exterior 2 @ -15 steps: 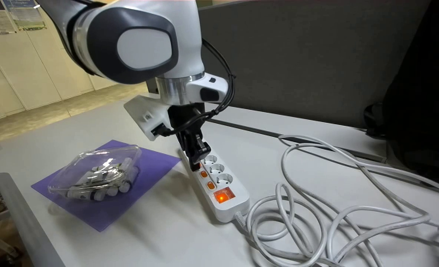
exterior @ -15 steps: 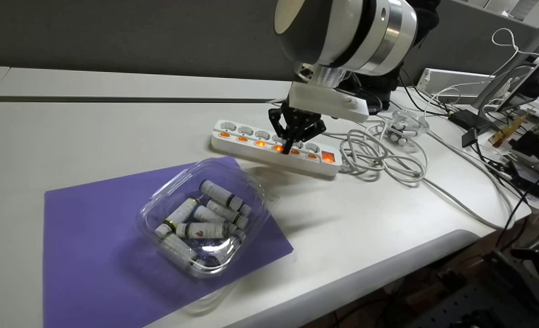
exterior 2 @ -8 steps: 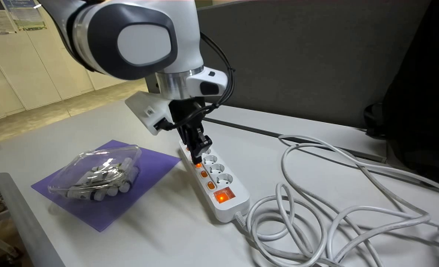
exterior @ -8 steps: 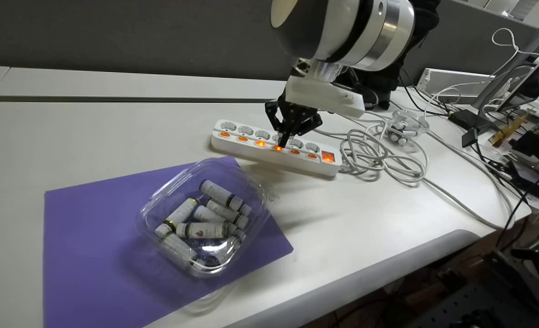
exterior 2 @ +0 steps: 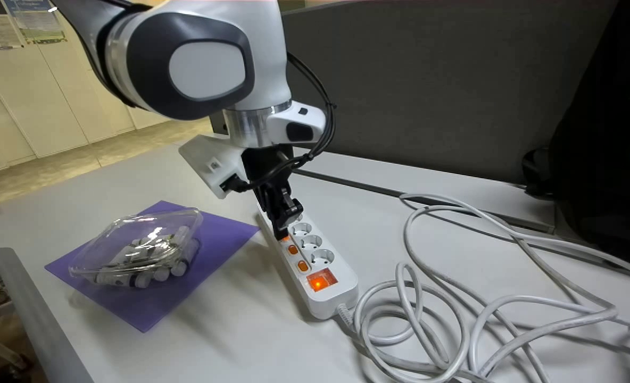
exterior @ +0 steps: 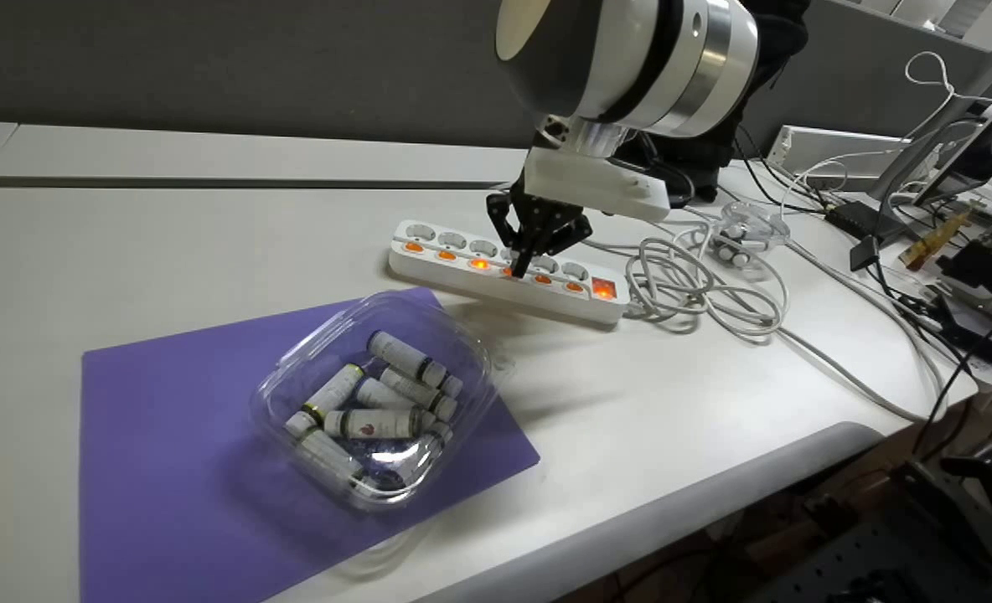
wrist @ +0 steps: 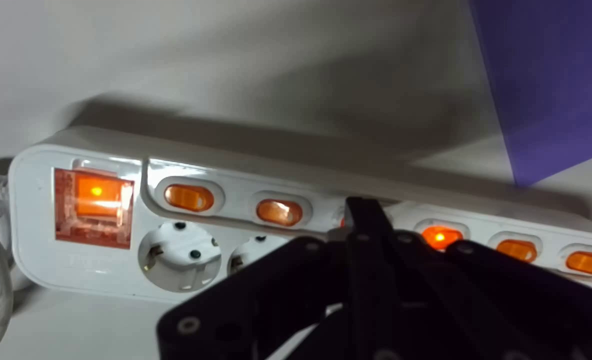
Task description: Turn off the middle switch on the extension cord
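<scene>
Your Robotiq gripper (wrist: 362, 202), jaws pressed together, partly hides an orange rocker switch (exterior: 507, 271) midway along the six-socket extension cord (exterior: 496, 287); in both exterior views, to its left, a clear container (exterior 2: 115, 239) with capped vials (exterior: 374, 424) lies on a purple sheet (exterior: 161, 435).

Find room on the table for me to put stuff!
Bare table lies between the purple sheet and dark slot, and between the extension cord and rounded grey edge. Crowded: around the coiled cable and under the gripper.
</scene>
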